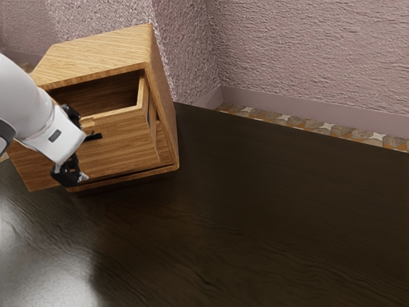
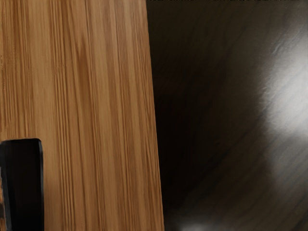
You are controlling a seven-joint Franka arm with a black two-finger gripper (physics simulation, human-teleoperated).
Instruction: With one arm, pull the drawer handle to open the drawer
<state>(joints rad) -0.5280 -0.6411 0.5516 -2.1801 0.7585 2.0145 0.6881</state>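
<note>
A wooden cabinet (image 1: 96,54) sits at about ten o'clock in the exterior view, on a dark, glossy surface (image 1: 255,224). Its drawer (image 1: 121,137) stands partly out of the body, the hollow inside showing as a dark pocket behind the front panel. The left side of the cabinet is partly hidden behind the arm.

The white arm (image 1: 25,109) comes in from nine o'clock, its upper part out of frame, and the gripper (image 1: 88,137) is right up against the drawer's front. The hand covers much of that panel. A thin black bar (image 1: 93,135) sticks out toward three o'clock from the hand; I cannot tell whether it is the drawer handle or part of the hand. I also cannot tell how the fingers stand.

From the wrist view, the drawer's wood grain (image 2: 77,96) is very close to the hand, with the dark surface (image 2: 231,120) beside it carrying a pale glare. A black block with rounded corners (image 2: 21,185) lies against the wood, cut off at the edge; what it is I cannot make out.
</note>
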